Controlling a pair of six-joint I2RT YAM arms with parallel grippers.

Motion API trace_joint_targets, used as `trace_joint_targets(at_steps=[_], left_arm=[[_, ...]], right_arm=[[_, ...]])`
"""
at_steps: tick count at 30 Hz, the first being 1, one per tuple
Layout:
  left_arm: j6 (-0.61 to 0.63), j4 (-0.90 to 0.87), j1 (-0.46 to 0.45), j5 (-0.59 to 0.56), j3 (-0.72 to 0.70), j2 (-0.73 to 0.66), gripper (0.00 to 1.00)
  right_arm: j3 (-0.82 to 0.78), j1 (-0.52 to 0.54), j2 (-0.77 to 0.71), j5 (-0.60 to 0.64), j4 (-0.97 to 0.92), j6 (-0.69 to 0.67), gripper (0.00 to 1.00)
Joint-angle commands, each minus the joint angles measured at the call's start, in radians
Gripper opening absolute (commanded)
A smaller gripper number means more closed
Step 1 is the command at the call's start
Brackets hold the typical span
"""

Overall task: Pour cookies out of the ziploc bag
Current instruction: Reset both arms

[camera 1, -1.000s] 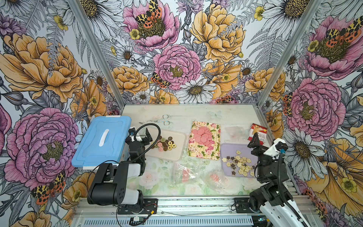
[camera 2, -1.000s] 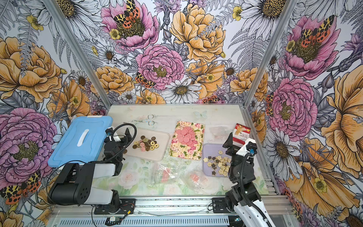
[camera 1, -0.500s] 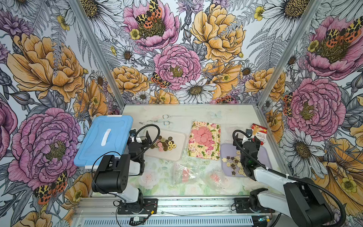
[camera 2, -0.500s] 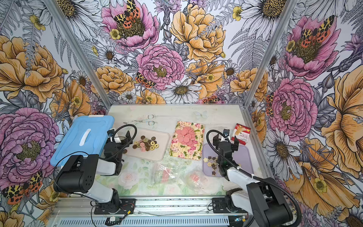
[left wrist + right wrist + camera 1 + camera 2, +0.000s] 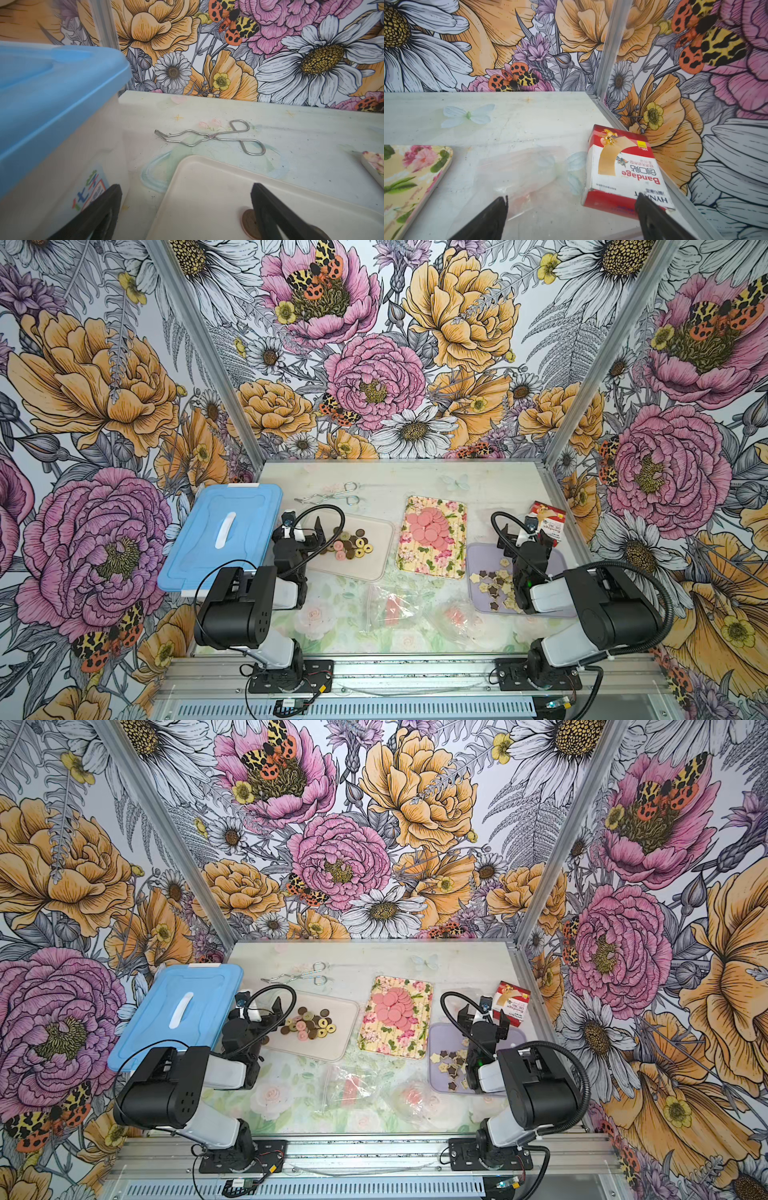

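Top views: ring cookies (image 5: 351, 547) on a cream tray (image 5: 374, 568), pink cookies (image 5: 428, 526) on a floral tray (image 5: 432, 564) and star cookies (image 5: 494, 585) on a lilac tray (image 5: 482, 556), apparently one bag's pour per tray. Two slack bags (image 5: 390, 608) lie near the front of the surface (image 5: 498, 485); the pink inside them is unclear. Left gripper (image 5: 303, 531) gapes wide and empty over the cream tray's edge, and right gripper (image 5: 525, 535) gapes empty over the lilac tray.
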Motion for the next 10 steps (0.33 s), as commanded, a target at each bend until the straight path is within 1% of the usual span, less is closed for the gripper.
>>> trace_joint_targets(at_steps=[1, 2, 4, 8, 10], left_arm=[[0.028, -0.071, -0.015, -0.036, 0.050, -0.004, 0.99], [0.027, -0.080, -0.017, -0.047, 0.056, -0.005, 0.99], [0.026, -0.083, -0.020, -0.055, 0.058, -0.004, 0.99], [0.029, -0.117, -0.028, -0.076, 0.075, -0.004, 0.99], [0.032, -0.106, -0.032, -0.081, 0.070, -0.003, 0.99]], right_arm=[[0.071, -0.012, 0.002, -0.083, -0.001, 0.007, 1.00], [0.075, -0.001, -0.007, -0.071, -0.025, 0.005, 1.00], [0.072, 0.001, 0.001, -0.067, -0.003, -0.003, 1.00], [0.076, 0.002, -0.004, -0.054, -0.021, 0.005, 1.00], [0.083, 0.002, -0.002, -0.040, -0.027, 0.010, 1.00]])
